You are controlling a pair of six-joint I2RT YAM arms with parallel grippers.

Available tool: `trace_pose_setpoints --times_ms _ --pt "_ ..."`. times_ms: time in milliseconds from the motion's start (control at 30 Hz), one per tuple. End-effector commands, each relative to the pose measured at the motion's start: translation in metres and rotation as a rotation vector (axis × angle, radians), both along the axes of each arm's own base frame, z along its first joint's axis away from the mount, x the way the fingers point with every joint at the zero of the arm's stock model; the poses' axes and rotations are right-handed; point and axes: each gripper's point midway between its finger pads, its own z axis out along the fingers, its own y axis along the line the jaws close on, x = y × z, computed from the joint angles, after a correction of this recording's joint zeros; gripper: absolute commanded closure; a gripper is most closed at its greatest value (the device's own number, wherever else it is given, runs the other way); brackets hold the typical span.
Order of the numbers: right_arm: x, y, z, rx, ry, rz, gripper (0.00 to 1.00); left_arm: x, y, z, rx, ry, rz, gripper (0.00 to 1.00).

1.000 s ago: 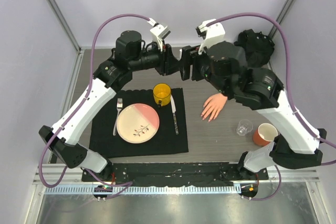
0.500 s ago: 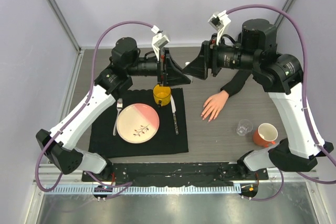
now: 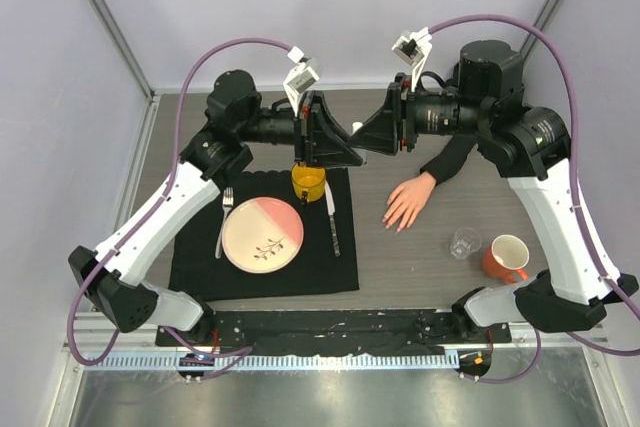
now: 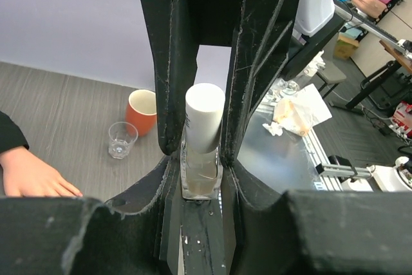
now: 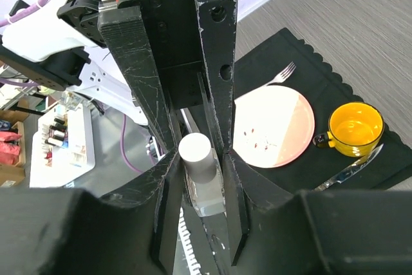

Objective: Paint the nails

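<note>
Top external: both arms meet above the table (image 3: 420, 272), a small bottle (image 4: 201, 175) caught between them.
Left gripper (image 4: 201, 159) is clamped on the bottle, and the right gripper (image 5: 203, 175) is closing on it too. The nails (image 3: 396, 219) tip the hand (image 3: 408, 201) lying flat just beside the black mat (image 3: 200, 247).

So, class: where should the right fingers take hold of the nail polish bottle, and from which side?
The white cap, across its round sides, coming in opposite the left gripper. It clamps the glass body, leaving only the cylindrical cap standing free.
</note>
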Motion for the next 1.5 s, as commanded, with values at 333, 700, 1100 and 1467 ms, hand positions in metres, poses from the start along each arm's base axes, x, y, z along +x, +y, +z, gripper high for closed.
trace_pose_setpoints --times_ms 333,700,1100,1467 --pt "0.005 -0.002 0.011 0.041 -0.038 -0.053 0.99 0.002 0.01 0.023 -0.045 -0.066 0.091 1.0" --pt "0.039 -0.039 -0.028 -0.386 -0.242 -0.98 0.99 0.091 0.01 0.026 0.028 -0.058 0.545 1.0" --pt "0.013 0.018 -0.009 -0.271 -0.272 -0.68 0.64 0.085 0.009 0.002 0.102 -0.038 0.538 1.0" --pt "-0.01 -0.01 0.03 -0.082 -0.234 -0.328 0.29 0.015 0.01 0.006 0.007 -0.015 0.171 1.0"
